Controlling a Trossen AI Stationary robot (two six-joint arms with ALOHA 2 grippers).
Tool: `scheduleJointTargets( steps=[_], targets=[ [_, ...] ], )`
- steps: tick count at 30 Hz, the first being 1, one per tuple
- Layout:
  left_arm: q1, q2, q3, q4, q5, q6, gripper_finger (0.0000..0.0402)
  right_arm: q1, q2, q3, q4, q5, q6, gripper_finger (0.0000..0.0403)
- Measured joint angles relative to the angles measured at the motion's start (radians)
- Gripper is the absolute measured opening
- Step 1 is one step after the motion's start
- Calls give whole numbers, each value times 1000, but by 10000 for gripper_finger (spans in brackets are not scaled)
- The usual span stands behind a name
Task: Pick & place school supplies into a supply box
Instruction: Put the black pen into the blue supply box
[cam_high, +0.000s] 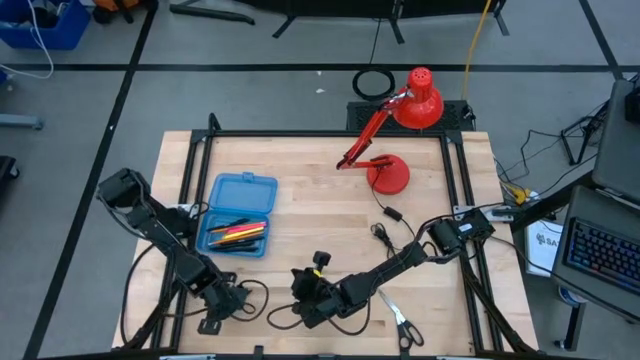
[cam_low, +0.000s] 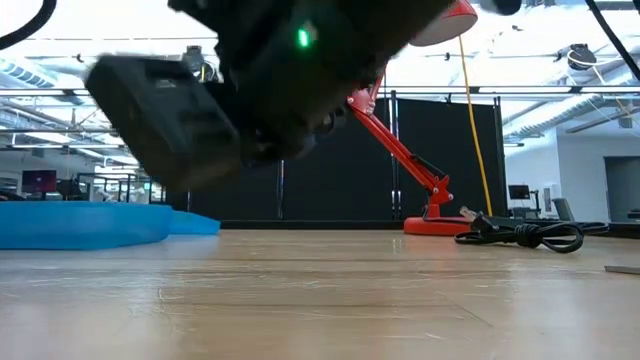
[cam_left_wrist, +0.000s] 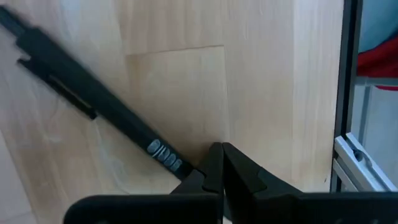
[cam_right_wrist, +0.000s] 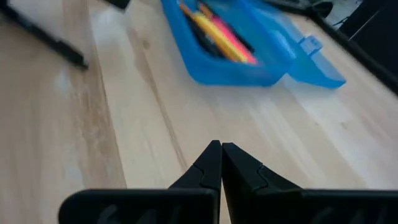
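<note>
Pens fill the open blue supply box (cam_high: 238, 212) at the table's left. Scissors (cam_high: 398, 318) and a black pen (cam_left_wrist: 93, 106) lie outside it. Left gripper (cam_left_wrist: 222, 152) and right gripper (cam_right_wrist: 221, 149) are both pressed together, holding nothing.

Two dark jointed arms with black two-finger grippers

Both arms (cam_high: 160, 235) are black, built of boxy links with loose black cables looping beside them; the right arm (cam_high: 400, 262) carries a yellow mark by its wrist. A green light glows on the housing in the low view. Each gripper (cam_left_wrist: 221, 163) has matte black, wedge-shaped fingers (cam_right_wrist: 211, 163) tapering to points
</note>
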Motion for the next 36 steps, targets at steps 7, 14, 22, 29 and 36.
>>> scheduleJointTargets(
  steps=[7,14,22,29,36],
  targets=[
    [5,16,2,-45,-28,-11,1,-10,0,-59,140,-72,-56,0],
    [-15,-8,-1,-49,-7,-57,1,-20,0,-76,246,-164,-114,0],
    [-27,-54,-4,-143,5,-125,1,-41,0,-77,410,-433,-187,0],
    [-27,-89,-5,-169,-94,-116,3,-96,0,-77,520,-647,-204,0],
    [-42,-105,-4,-70,-114,-91,14,-127,6,-77,555,-746,-176,0]
  ],
)
